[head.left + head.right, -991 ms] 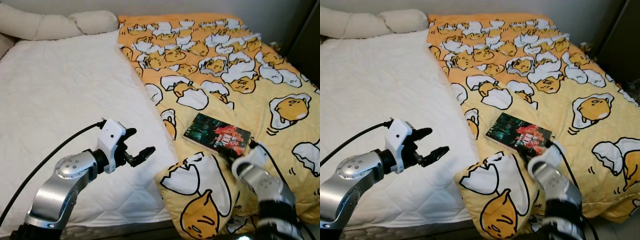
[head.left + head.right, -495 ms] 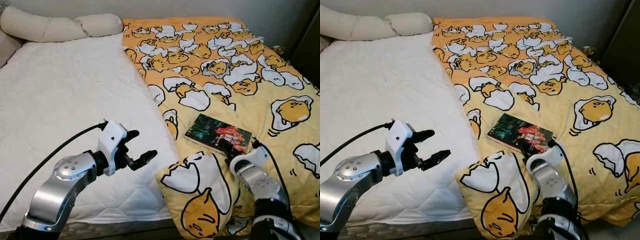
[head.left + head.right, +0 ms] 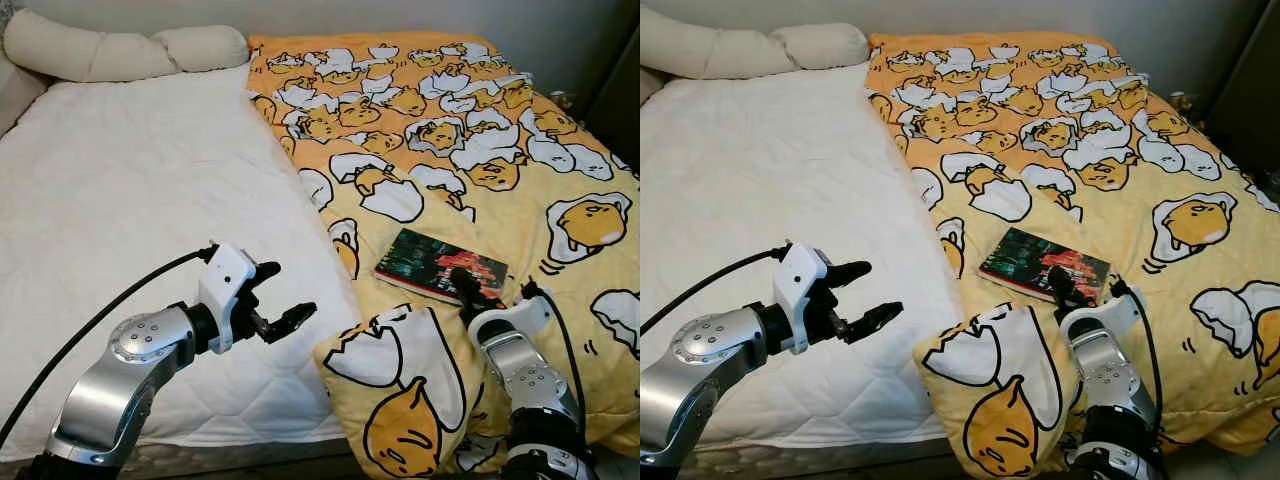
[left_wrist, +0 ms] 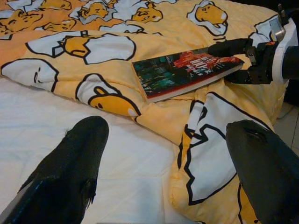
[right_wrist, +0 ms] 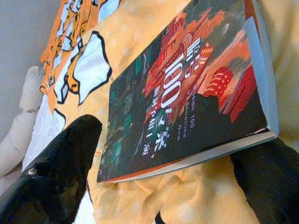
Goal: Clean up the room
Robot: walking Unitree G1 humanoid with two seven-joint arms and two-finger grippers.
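Right gripper — fingers spread, straddling the book's near corner — should seat deeper before clamping; left gripper hovers, released.

Bed with white quilted mattress cover. Two cream pillows at head. Yellow egg-print blanket over robot's right half, near corner folded back. Book lying flat on blanket.

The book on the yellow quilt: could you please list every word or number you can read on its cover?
"100" on the book's cover, in large pale figures.
"Mission 100." in small print beside it.
"Showtime NOW" seems to follow; blurred, uncertain.
The large characters around "100" are East Asian script, too blurred to transcribe.
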